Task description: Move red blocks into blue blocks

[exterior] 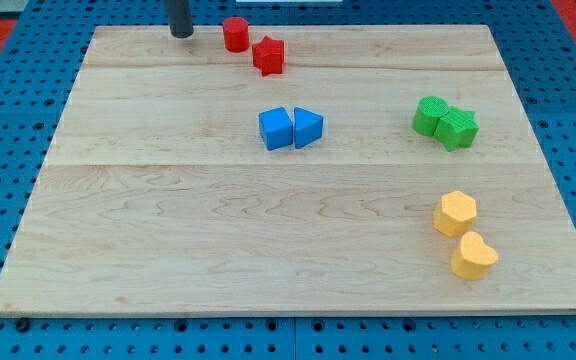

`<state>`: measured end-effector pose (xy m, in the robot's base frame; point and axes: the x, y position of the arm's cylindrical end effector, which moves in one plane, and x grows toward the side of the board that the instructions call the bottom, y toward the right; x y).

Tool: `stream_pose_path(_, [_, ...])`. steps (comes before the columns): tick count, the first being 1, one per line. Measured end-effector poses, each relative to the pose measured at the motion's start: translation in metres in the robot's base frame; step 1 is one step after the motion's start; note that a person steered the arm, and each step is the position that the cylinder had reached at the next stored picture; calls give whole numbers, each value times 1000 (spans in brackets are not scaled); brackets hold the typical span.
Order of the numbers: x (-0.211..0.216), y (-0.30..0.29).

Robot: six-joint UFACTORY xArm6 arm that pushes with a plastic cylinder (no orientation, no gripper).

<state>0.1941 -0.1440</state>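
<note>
A red cylinder [235, 34] and a red star-shaped block [268, 55] sit close together at the view's top of the wooden board [168, 230]. A blue cube [276, 129] and a blue triangular block [308, 128] touch side by side near the board's middle, below the red blocks. My tip [182, 35] stands at the board's top edge, a short way to the left of the red cylinder and apart from it.
Two green blocks [445, 123] touch each other at the view's right. A yellow hexagonal block [456, 213] and a yellow heart-like block [474, 256] sit at the lower right. A blue pegboard [8, 150] surrounds the board.
</note>
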Motion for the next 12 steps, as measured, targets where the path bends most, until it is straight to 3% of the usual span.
stream_pose_path(2, [8,71])
stream_pose_path(4, [-1,78])
stream_pose_path(5, [2,122])
stream_pose_path(6, [22,122])
stream_pose_path(8, [22,137])
stream_pose_path(10, [4,213])
stream_pose_path(12, [35,201])
